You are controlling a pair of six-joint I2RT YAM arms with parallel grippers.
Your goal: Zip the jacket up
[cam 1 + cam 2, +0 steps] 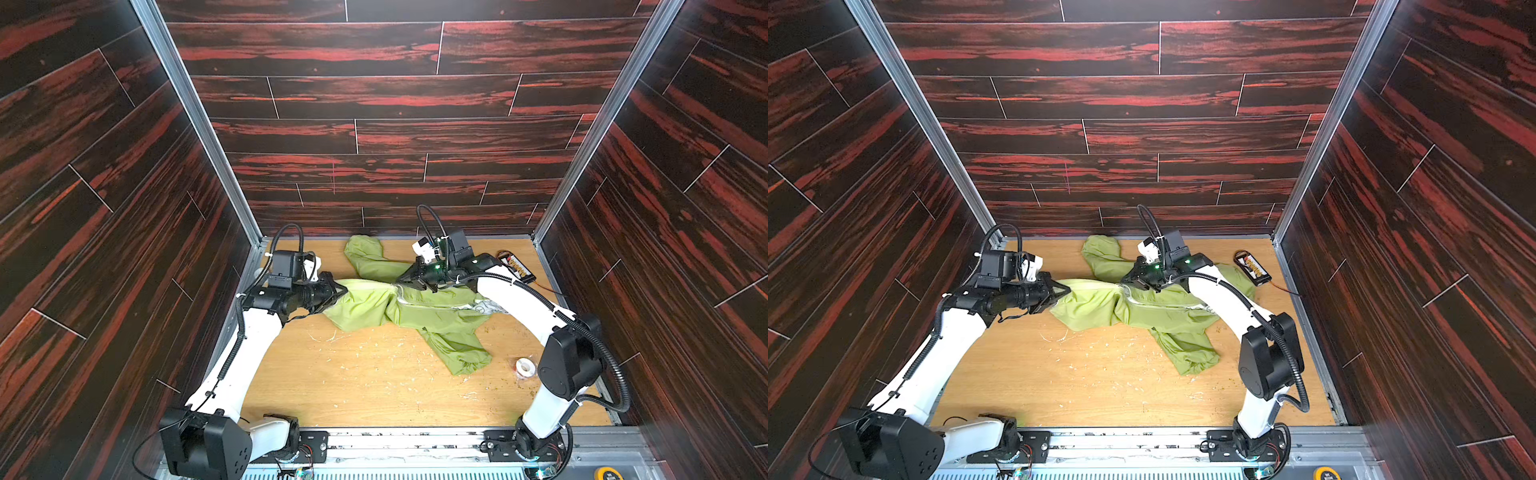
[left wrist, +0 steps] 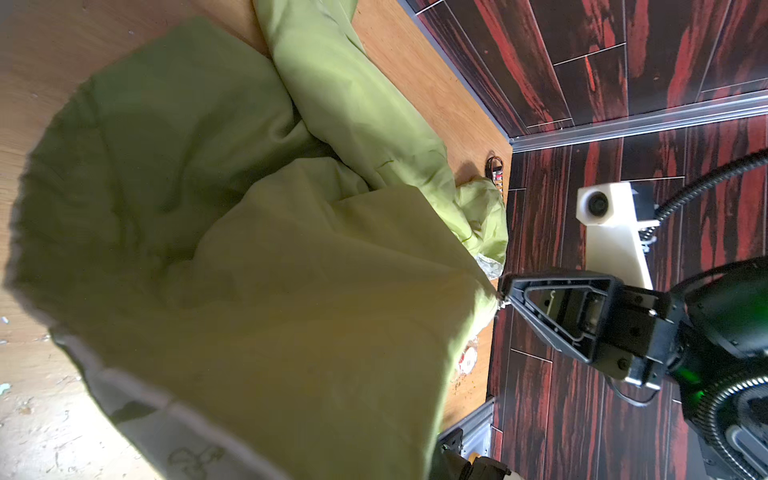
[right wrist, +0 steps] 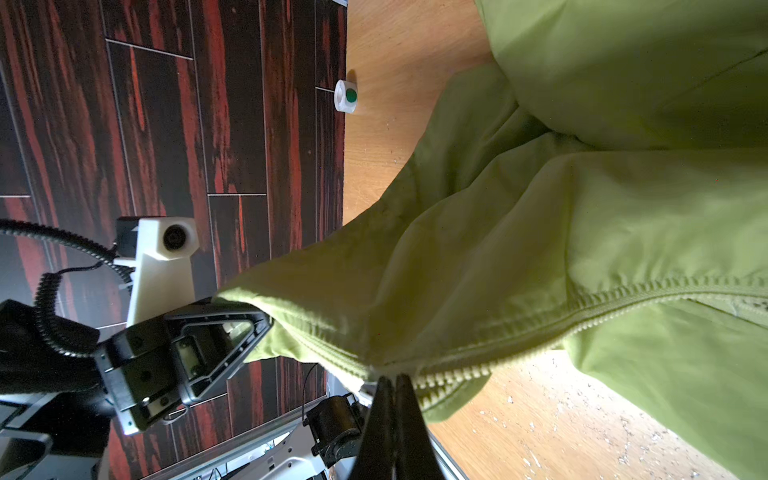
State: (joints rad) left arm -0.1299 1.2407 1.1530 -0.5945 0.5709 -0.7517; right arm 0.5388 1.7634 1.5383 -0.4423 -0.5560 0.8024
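arms (image 1: 515, 299): white shells, black joints | cables (image 2: 715, 176): black, ribbed | green light (image 1: 436, 267), perhaps LED

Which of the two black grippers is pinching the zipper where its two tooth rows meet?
The right gripper, shut on the pale toothed zipper at that junction. The left gripper clamps an end corner of the lime-green jacket.

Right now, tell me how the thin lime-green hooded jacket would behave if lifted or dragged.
Probably floppy: the thin lime-green jacket sags in folds between the left gripper and right gripper, both shut on it. Likely light: two small pinches hold its fabric up. Its loose sleeve would probably trail over the wooden table if dragged.
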